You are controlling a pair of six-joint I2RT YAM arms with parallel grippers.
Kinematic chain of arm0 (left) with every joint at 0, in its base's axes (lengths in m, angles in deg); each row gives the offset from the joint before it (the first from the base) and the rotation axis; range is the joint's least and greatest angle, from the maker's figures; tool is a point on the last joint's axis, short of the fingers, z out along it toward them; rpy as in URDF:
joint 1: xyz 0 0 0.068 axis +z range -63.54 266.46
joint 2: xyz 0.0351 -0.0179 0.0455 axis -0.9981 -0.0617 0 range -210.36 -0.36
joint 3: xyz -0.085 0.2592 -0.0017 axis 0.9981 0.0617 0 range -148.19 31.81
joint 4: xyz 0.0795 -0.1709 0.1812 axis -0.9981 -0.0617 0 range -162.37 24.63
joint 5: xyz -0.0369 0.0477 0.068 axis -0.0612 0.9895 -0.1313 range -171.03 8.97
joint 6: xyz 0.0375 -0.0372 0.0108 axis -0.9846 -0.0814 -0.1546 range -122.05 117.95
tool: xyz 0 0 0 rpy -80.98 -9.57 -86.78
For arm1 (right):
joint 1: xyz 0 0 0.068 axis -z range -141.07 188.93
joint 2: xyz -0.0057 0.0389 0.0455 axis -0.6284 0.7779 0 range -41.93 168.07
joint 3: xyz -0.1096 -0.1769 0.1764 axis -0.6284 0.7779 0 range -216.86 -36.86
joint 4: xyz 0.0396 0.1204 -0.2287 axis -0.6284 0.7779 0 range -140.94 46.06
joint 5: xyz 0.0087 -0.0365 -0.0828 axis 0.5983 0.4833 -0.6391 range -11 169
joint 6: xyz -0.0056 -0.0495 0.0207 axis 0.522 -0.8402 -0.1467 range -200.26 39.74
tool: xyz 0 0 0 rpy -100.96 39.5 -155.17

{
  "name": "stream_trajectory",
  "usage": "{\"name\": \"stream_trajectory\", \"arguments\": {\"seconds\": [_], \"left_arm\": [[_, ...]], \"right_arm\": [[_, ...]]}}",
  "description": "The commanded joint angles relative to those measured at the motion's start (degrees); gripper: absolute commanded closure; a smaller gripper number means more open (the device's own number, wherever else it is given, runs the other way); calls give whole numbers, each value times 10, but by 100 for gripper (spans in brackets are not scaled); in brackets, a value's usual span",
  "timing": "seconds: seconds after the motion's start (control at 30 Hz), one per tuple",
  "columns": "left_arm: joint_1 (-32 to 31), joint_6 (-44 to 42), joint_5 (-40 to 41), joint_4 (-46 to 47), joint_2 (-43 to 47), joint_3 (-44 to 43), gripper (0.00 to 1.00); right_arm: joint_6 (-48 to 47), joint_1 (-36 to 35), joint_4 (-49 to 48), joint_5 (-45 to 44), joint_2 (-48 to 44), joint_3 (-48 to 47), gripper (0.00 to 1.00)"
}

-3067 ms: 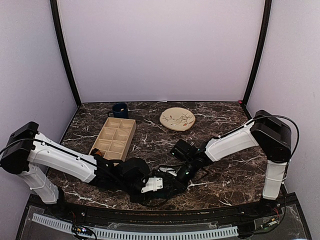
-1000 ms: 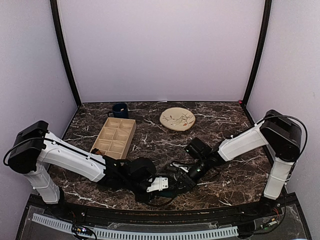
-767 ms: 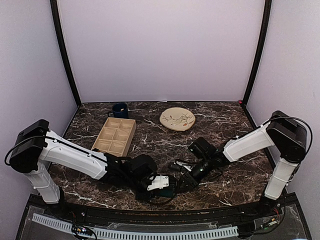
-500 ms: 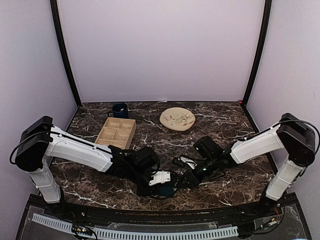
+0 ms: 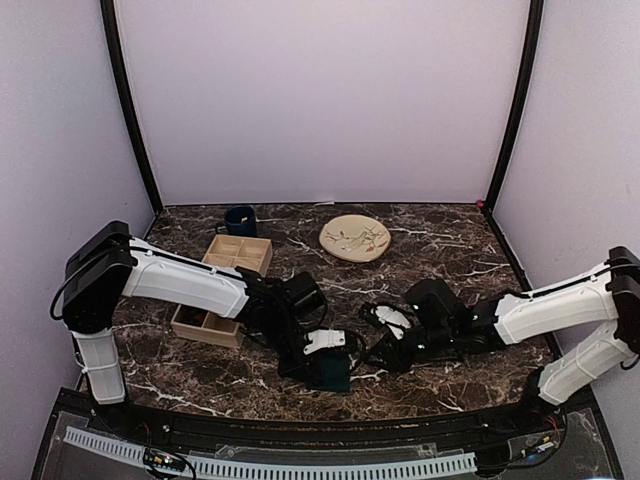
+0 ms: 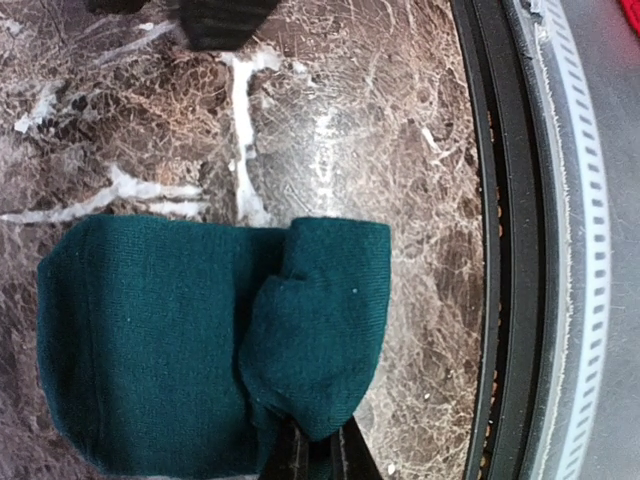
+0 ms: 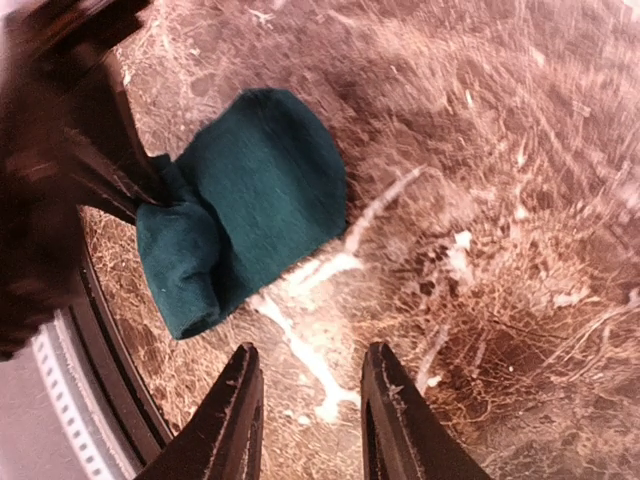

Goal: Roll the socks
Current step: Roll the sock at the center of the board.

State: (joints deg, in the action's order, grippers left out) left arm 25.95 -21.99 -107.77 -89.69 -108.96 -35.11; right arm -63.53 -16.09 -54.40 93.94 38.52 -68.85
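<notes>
My left tool (image 6: 312, 458) is pressed together on a raised fold of the teal sock (image 6: 170, 340), pinching it at the side nearest the table's near edge. The rest of the sock lies flat as a folded bundle on the table (image 5: 450, 262), close to the near edge and about midway along it. Seen from above, the left tool (image 5: 320, 358) sits right over the sock (image 5: 333, 376).

My right tool (image 7: 312, 415) is spread, with only bare marble showing between its fingers. It holds nothing and sits just beside the sock (image 7: 250, 200) without touching it. From above, the right tool (image 5: 385, 350) is on the sock's right.

The table is dark brown marble with white veins. A wooden tray (image 5: 238, 254) sits toward the left edge, a dark mug (image 5: 239, 219) is near the far left corner, and a patterned plate (image 5: 355, 237) is by the far edge. Pale lavender walls (image 5: 320, 100) close the room in.

Compared with three seconds ago, both arms have swung rightward along the near edge. The sock, then hidden under the tools, is now in view.
</notes>
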Motion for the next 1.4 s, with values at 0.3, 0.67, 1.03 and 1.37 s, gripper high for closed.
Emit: {"name": "stream_trajectory", "arguments": {"seconds": [0.3, 0.67, 1.03, 1.37], "left_arm": [[33, -8, -100, -110, -61, -33, 100], [57, -11, -146, -142, -97, -59, 100], [71, -20, -178, -163, -118, -76, 100], [77, -31, -192, -174, -124, -83, 100]], "right_arm": [[-62, -153, -9, -239, -49, 9, 69], [-142, -246, 34, -293, 20, -66, 67], [-199, -272, 70, -291, 96, -126, 60], [-247, -272, 79, -312, 137, -143, 58]]}}
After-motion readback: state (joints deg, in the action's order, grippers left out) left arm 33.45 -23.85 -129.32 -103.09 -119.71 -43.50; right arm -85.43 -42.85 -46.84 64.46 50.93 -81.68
